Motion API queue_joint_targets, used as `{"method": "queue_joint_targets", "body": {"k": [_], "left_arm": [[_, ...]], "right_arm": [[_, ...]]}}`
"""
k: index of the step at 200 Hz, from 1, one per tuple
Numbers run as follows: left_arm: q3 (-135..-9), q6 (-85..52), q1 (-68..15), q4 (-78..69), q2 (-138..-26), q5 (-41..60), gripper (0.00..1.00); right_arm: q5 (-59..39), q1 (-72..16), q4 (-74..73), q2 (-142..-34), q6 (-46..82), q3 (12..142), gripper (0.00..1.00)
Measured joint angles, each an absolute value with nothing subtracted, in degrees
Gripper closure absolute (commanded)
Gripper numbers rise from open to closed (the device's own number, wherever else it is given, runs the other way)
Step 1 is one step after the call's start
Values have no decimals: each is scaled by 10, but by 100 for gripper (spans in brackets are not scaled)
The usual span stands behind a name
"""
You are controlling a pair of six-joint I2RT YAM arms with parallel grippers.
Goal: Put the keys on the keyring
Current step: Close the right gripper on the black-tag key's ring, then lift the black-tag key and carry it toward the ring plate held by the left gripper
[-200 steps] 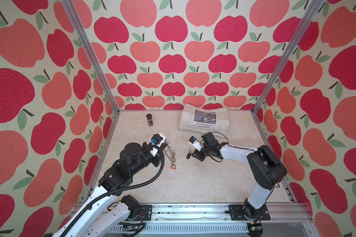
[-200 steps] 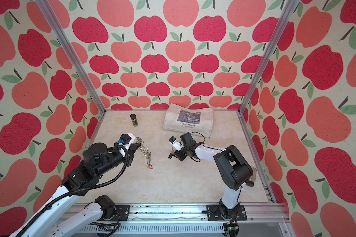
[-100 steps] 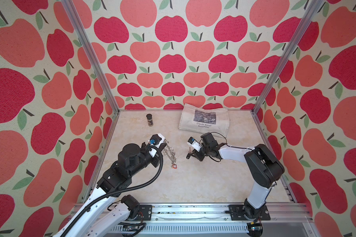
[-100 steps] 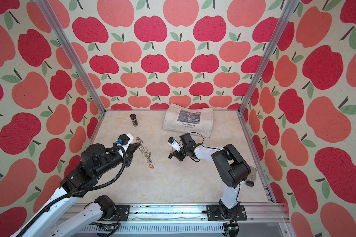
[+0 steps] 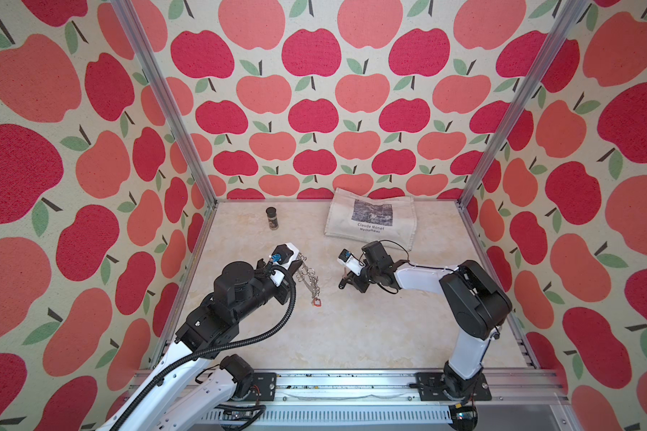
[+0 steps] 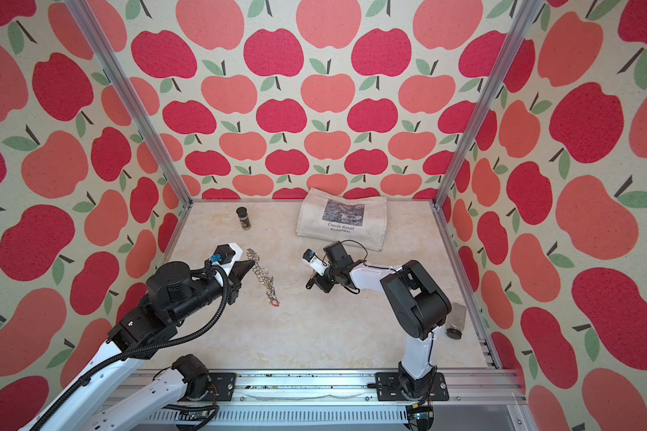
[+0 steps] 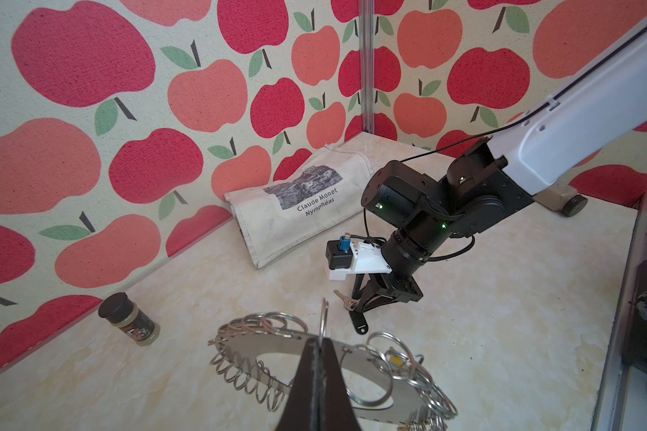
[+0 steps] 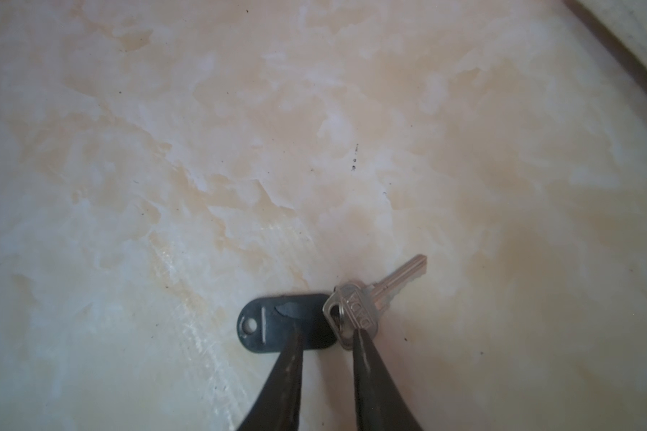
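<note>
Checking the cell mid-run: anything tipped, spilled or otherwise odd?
Yes: a black-capped jar lies on its side at the right edge of the table, while the similar spice jar at the back stands upright. No spill visible around it.

The bag (image 5: 370, 220) bears "Claude Monet" printed above "Nymphéas", beneath a dark picture. The key (image 8: 355, 309) head has stamped letters, seemingly "DADA".

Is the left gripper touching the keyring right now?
Touching. The left wrist view shows the left gripper shut on the keyring, pinching one upright wire ring at its rim.
</note>
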State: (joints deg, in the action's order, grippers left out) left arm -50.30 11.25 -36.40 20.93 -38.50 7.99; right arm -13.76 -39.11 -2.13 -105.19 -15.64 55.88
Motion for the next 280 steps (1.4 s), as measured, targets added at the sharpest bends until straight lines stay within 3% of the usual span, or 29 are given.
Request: {"method": "queue_joint_targets", "body": {"k": [143,167,196,227,280], "left_arm": [[-503,112,-364,210,-382,80,100],[-503,112,-364,211,-382,80,100],[-503,112,-364,211,-382,80,100],[-503,113,-364,211,-382,79,100],[-515,115,-368,225,-390,79,100]], "right_arm": [[-129,-394,-34,-1063,-157,565,80],[-128,-394,-34,-1071,-157,572,85],[-122,-394,-34,-1074,-166,574,100],[-117,-394,-34,-1072,-165,574,100],[-180,-394,-27,-960,-165,544,100]]}}
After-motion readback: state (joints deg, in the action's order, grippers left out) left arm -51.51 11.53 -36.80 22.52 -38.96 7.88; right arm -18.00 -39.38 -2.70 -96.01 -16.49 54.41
